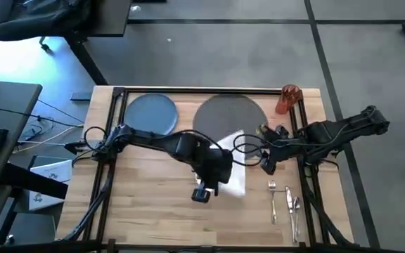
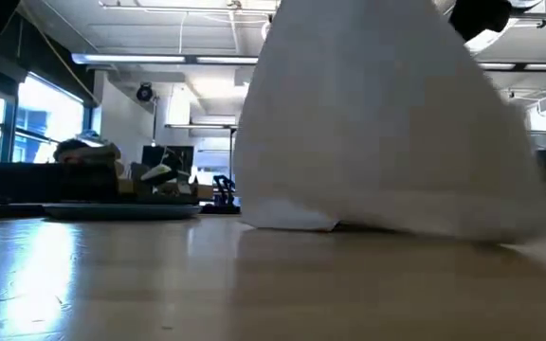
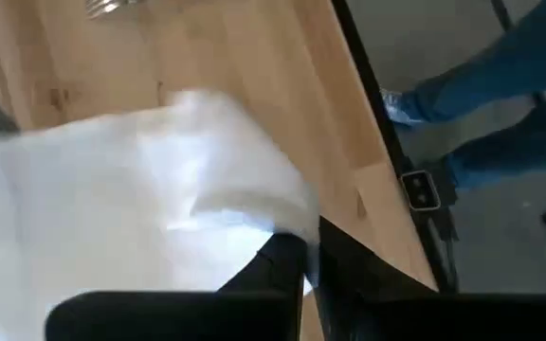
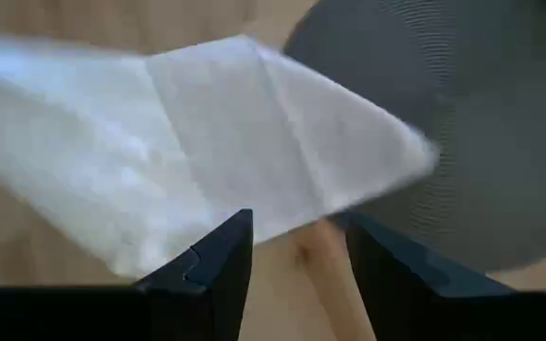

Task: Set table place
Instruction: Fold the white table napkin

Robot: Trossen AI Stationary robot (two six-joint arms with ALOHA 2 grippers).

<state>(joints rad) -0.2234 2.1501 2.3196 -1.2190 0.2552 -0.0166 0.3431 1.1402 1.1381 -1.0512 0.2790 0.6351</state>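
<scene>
Nearest the front edge of the table [image 1: 153,211], the left gripper [image 1: 201,195] pinched the soft white napkin [image 1: 234,169], lifted and creased, one corner over the mat [image 1: 230,116]. Beside it lay the shiny fork [image 1: 273,200], knife [image 1: 287,202] and spoon [image 1: 296,207]. The right gripper [image 4: 292,251] hovered spread by the napkin. Farther back sat the ribbed grey mat, the smooth blue plate [image 1: 150,114] (not yet on the mat) and the translucent orange cup [image 1: 287,98]. Little looked placed so far.
</scene>
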